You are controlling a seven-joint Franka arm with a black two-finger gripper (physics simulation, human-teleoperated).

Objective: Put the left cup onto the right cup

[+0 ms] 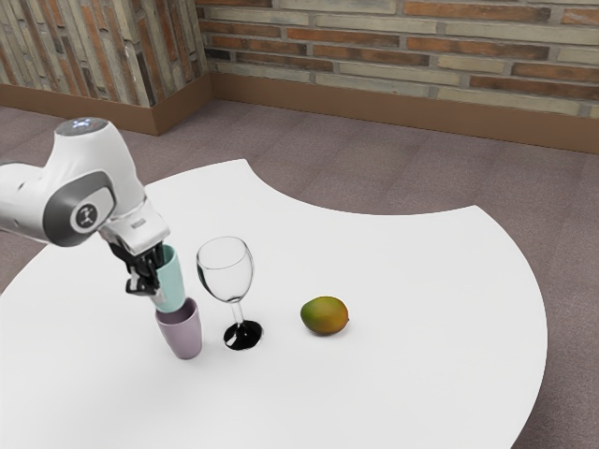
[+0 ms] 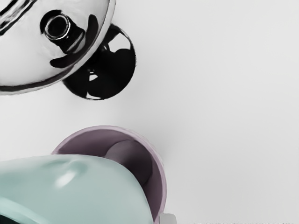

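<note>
Holding the teal cup (image 1: 171,277) tilted over the mauve cup (image 1: 180,329), the end effector (image 1: 142,278) is clamped on it; placing seems nearly done: straighten, lower, release.

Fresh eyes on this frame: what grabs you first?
The hand grips a teal cup, tilted, its lower end at the mouth of the mauve cup standing on the white table. Close by on the exterior view's right stands a clear wine glass with a black foot, and farther right lies a mango.
</note>
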